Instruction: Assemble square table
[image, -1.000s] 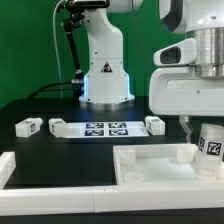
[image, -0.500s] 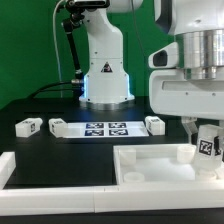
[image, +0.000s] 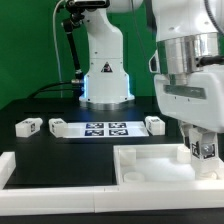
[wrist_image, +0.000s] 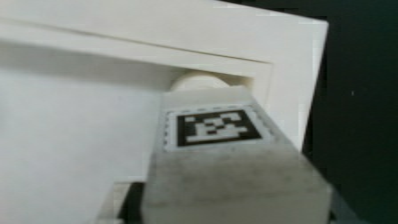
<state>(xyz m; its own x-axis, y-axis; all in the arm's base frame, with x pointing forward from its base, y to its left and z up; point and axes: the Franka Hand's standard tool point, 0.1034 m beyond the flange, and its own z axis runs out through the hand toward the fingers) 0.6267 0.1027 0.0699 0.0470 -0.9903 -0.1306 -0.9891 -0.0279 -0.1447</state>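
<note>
We see the arm's two fingers reaching down over the near corner, on the exterior view's right, of the white plastic square slab with a raised rim. The slab lies flat on the dark desk, close to the camera. Between the fingers sits a small white block leg with a black-and-white tag. They look clamped on that leg from both sides, with no gap that we can make out.

In the wrist view the same leg hangs just short of the slab's inner corner, where a rounded white stub shows under the rim. We take that stub for the seat the leg is meant to meet, which would explain why the leg is carried upright and centred over it. Whether the two touch we cannot tell.

Three other tagged white legs wait on the desk beside the thin white marker board, well apart from the slab (so most of the job remains). We judge the next move calls for careful alignment; a tilted leg could jam against the rim.
</note>
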